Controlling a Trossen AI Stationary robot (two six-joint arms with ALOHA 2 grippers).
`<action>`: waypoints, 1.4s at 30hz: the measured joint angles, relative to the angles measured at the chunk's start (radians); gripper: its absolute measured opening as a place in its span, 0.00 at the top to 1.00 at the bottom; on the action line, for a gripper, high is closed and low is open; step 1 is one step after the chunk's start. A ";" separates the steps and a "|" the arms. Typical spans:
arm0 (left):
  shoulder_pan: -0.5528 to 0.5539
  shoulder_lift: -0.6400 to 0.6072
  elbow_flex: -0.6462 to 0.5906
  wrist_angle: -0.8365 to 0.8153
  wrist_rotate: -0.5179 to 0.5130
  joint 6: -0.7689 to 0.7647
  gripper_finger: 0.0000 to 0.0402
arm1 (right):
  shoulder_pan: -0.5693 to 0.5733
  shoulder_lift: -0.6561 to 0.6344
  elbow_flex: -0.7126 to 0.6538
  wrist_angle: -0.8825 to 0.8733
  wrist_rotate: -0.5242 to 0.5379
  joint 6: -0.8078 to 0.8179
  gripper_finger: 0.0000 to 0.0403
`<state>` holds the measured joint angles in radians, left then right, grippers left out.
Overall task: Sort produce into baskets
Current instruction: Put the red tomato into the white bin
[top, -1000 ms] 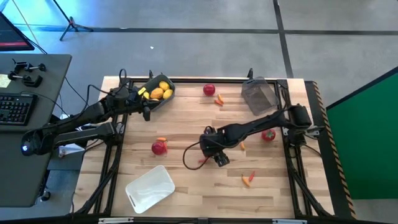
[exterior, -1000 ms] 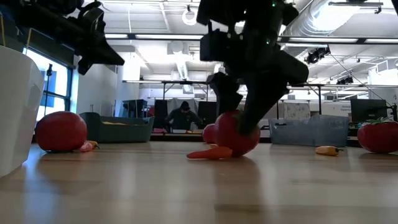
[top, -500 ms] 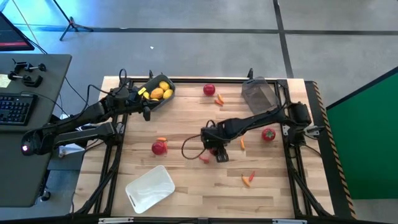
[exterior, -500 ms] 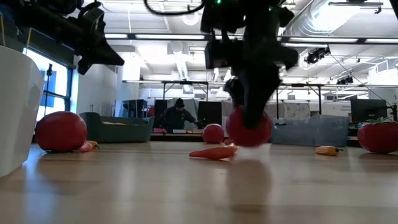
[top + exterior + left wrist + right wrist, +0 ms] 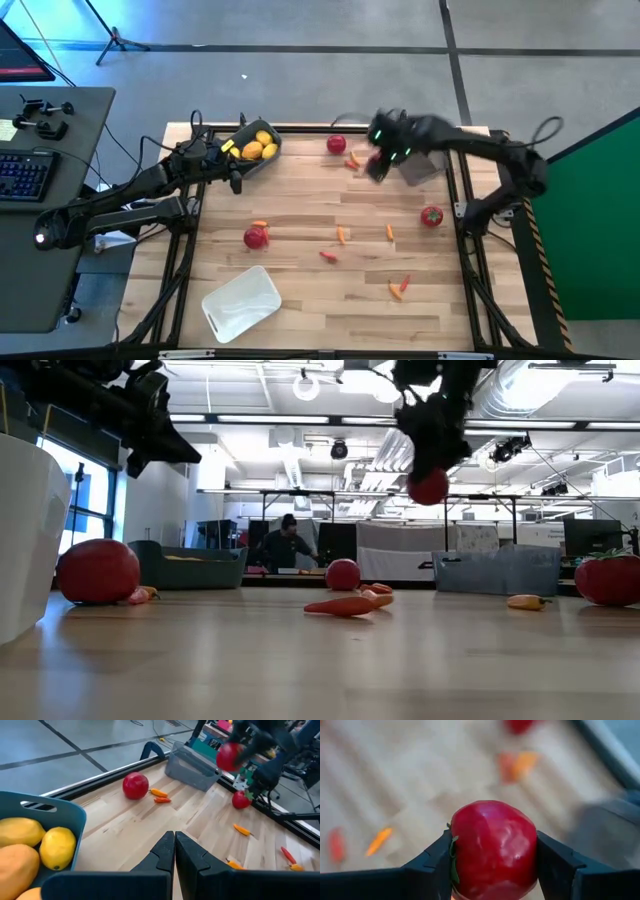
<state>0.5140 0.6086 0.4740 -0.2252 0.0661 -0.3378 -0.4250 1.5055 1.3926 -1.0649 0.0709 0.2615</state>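
Observation:
My right gripper point(image 5: 378, 160) is shut on a round red fruit point(image 5: 492, 850), high above the table near its far edge, just left of the dark grey translucent basket point(image 5: 415, 155). The fruit also shows in the low view point(image 5: 429, 487) and the left wrist view point(image 5: 229, 756). My left gripper point(image 5: 236, 180) waits shut and empty beside the blue-grey basket point(image 5: 262, 158), which holds yellow-orange lemons point(image 5: 56, 847). The white basket point(image 5: 240, 300) stands at the near left. My right gripper pinches the red fruit by two opposite sides point(image 5: 457, 855) between its two fingers point(image 5: 555, 862). In the low view the fingers come down at it from above. The fruit is lifted well clear of the table.
Three more red fruits lie on the table: far middle point(image 5: 336, 145), left of middle point(image 5: 256, 237) and right point(image 5: 431, 215). Small orange-red peppers lie scattered around the middle point(image 5: 341, 235), the near right point(image 5: 400, 288) and the far side point(image 5: 352, 160).
My right gripper has lifted the red fruit off the middle of the table and carried it up and toward the far edge, to beside the dark grey basket. The pepper that lay against the fruit stays on the table.

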 joint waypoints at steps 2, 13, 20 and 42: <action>0.000 0.000 0.000 0.000 -0.017 0.000 1.00 | -0.113 -0.019 0.000 -0.007 0.003 -0.001 0.52; 0.000 -0.001 0.000 0.000 -0.053 0.001 1.00 | -0.509 -0.015 -0.220 0.308 -0.095 0.058 0.52; 0.000 -0.001 0.000 -0.001 -0.077 0.001 1.00 | -0.542 -0.016 -0.364 0.444 -0.106 0.177 0.52; 0.000 -0.002 0.001 0.015 0.003 -0.026 1.00 | 0.530 0.032 -0.113 0.682 0.202 0.692 0.52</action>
<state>0.5140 0.6071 0.4751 -0.2107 0.0695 -0.3641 0.1051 1.5376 1.2800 -0.3833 0.2727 0.9532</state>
